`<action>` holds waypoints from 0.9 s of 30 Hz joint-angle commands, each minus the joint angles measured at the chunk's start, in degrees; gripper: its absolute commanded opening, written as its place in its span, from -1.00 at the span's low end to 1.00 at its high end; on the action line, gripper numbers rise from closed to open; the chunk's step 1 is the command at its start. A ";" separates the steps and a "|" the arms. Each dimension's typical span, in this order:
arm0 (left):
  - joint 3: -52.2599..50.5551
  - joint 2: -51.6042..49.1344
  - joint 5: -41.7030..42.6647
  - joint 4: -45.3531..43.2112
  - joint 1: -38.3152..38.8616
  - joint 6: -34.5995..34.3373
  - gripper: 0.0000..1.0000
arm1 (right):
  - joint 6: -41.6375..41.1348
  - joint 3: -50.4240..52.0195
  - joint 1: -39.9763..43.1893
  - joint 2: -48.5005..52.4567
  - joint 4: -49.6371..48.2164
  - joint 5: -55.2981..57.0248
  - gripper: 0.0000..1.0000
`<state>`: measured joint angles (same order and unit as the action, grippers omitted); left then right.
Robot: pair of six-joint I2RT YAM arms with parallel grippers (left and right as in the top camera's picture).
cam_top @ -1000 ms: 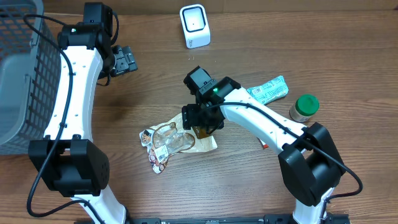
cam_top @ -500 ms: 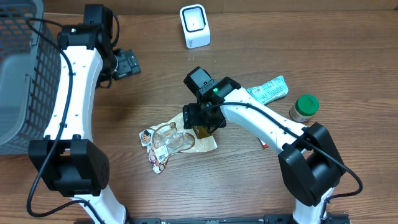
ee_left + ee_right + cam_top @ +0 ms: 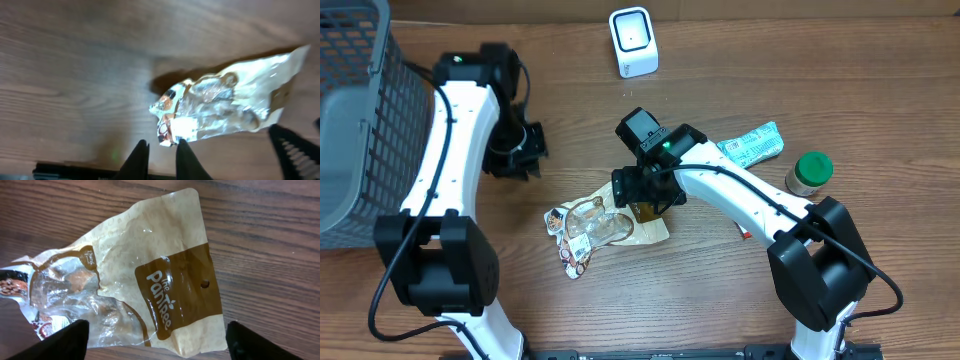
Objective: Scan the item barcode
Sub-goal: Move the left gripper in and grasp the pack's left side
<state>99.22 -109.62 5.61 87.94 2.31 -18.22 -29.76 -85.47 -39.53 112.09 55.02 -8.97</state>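
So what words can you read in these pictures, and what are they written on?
"the Pantree": white letters on the brown panel of the snack bag, right wrist view.
Small logo farther along the same bag: too small to read.
Print on the green packet, overhead view: too small to read.
Nothing else can be read.

— What's lying on the wooden surface [image 3: 570, 120]?
— 6 things: a clear-and-brown snack pouch [image 3: 602, 228] near the middle, a white scanner [image 3: 633, 42] at the far edge, a green packet [image 3: 752, 145] beside a green-lidded jar [image 3: 809, 172], a red-and-white item partly under the right arm, and a grey basket [image 3: 375, 90] at the left.
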 commanded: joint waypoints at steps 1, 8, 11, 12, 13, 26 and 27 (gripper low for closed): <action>-6.82 0.24 0.83 -0.66 1.31 0.87 -0.86 | 0.26 0.39 -0.35 -1.46 -0.24 0.39 0.81; -19.71 0.24 1.49 -5.60 2.51 1.60 -0.92 | 0.26 0.42 -0.35 -1.40 -0.26 0.39 0.83; -20.96 0.24 1.57 -5.70 2.58 2.84 -0.92 | 0.26 0.42 -0.35 -1.40 -0.46 0.39 0.83; -20.76 0.31 1.84 -5.62 2.58 2.86 -0.92 | 0.26 0.42 -0.35 -1.40 -0.50 0.39 0.83; -20.50 0.59 1.92 -5.42 2.58 2.89 -0.92 | 0.24 0.42 -0.35 -1.40 -0.50 0.39 0.83; -22.47 21.73 6.01 -6.88 4.07 1.05 -0.91 | 0.02 5.38 -0.35 -1.40 -5.60 0.35 0.92; -23.19 23.58 5.73 -7.80 4.68 0.28 -0.80 | 0.02 5.99 -0.35 -1.40 -6.32 0.33 0.93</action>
<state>77.91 -92.29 9.34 81.52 5.21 -16.38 -29.80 -81.52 -39.53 112.09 49.91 -8.95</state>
